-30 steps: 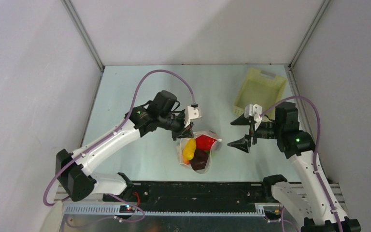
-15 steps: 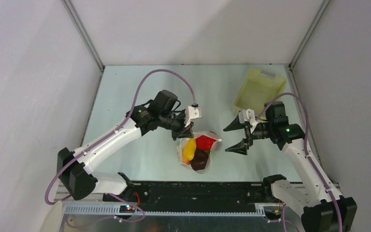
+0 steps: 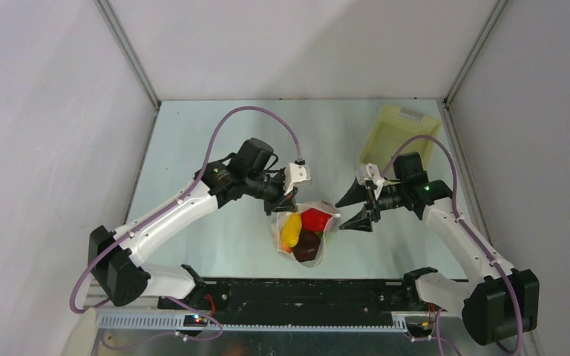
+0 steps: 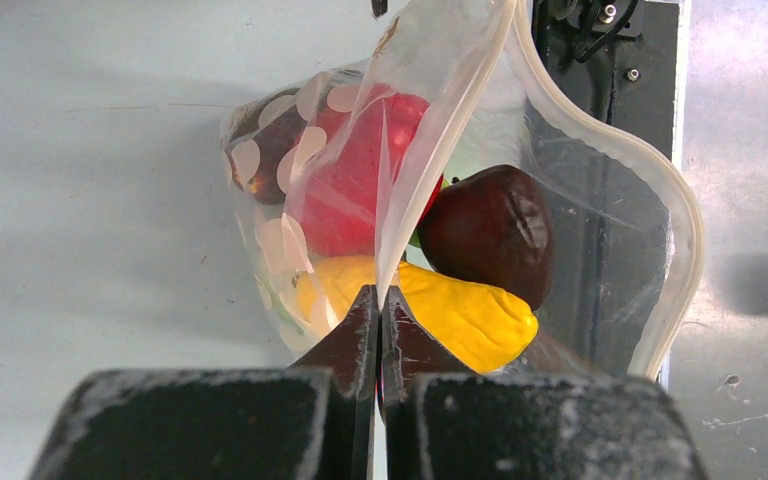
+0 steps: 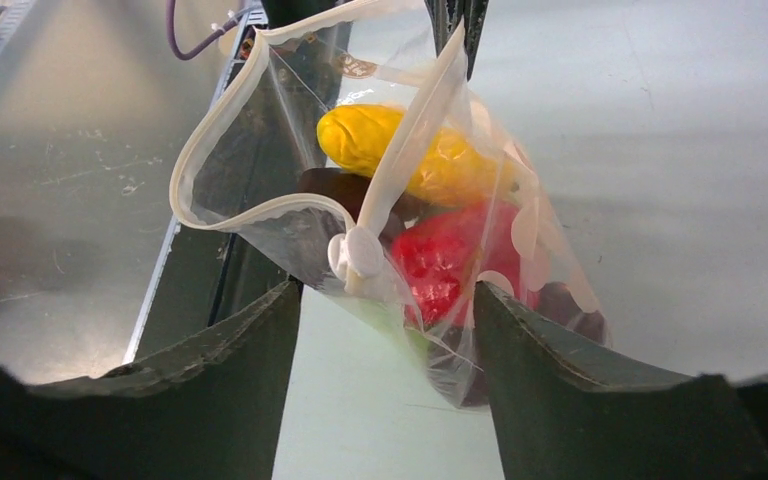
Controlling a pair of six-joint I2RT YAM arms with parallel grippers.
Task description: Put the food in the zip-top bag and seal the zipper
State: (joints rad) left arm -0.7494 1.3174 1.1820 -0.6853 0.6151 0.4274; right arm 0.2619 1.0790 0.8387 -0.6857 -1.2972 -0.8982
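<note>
Near the table's (image 3: 193,148) near edge, the zip-top bag (image 3: 325,222) holds the food (image 3: 312,219). The left gripper (image 4: 380,330) pinches its zipper (image 4: 445,150) tight. The right gripper's (image 5: 385,295) fingers are spread around its corner, maybe not touching.

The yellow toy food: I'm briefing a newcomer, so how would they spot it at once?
On the pale green table, find the transparent crinkly plastic bag pinched by the left tool. Inside lies a long, smooth yellow toy vegetable. Its neighbours are a red toy and a dark maroon round one; it alone is yellow and elongated.
</note>
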